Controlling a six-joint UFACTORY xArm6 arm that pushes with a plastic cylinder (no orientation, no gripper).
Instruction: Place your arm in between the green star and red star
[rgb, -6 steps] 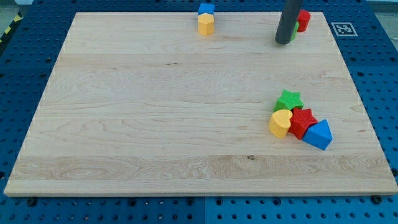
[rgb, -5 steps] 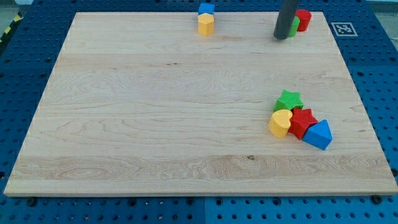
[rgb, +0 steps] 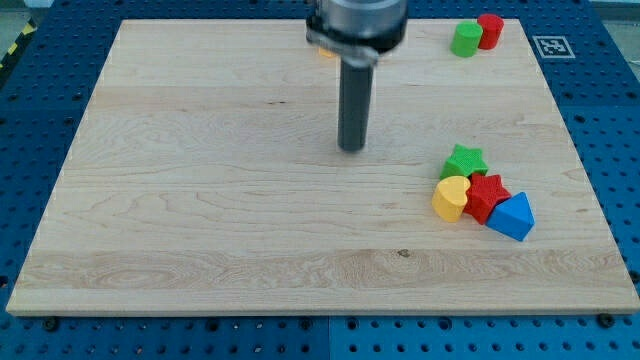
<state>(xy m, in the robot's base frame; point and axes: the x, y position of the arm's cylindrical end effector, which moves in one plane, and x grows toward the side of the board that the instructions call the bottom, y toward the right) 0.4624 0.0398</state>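
Note:
The green star (rgb: 464, 160) lies at the view's right, touching the red star (rgb: 487, 196) just below and right of it. A yellow heart (rgb: 451, 198) presses against both from the left, and a blue triangle (rgb: 512, 216) sits against the red star's right side. My tip (rgb: 351, 148) rests on the wooden board (rgb: 200, 200) near the middle, well to the left of the green star and a little above it, touching no block.
A green cylinder (rgb: 465, 40) and a red cylinder (rgb: 489, 30) stand side by side at the view's top right. The arm's body hides the yellow and blue blocks at the top centre, apart from a sliver.
My tip has moved from the top right, beside the green cylinder, down and left to the board's middle. The green cylinder now shows fully; no block has moved.

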